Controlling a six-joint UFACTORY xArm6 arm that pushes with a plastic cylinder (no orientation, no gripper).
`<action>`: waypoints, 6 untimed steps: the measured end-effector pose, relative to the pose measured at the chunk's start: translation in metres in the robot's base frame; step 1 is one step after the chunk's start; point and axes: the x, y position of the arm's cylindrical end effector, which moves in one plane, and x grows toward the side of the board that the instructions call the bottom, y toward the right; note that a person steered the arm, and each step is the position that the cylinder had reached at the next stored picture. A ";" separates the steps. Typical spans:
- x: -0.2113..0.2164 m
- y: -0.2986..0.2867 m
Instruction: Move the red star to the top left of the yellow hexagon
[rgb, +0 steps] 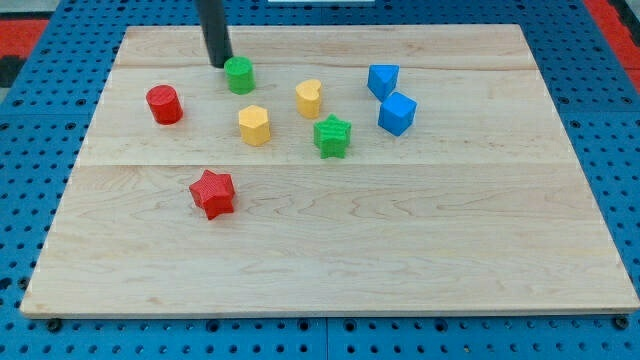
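Red star below-left of yellow hexagon; my tip beside green cylinder.

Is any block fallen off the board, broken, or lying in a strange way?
Nothing stands out. All eight blocks lie on the wooden board, only the two blue ones against each other. My tip is beside the green cylinder, far from the red star.

The wooden board lies flat. On it sit a red star, a red cylinder, a green cylinder, a green star, a yellow hexagon, a yellow heart and two blue blocks.
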 end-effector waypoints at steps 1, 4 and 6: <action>-0.005 0.002; -0.036 0.039; 0.064 -0.121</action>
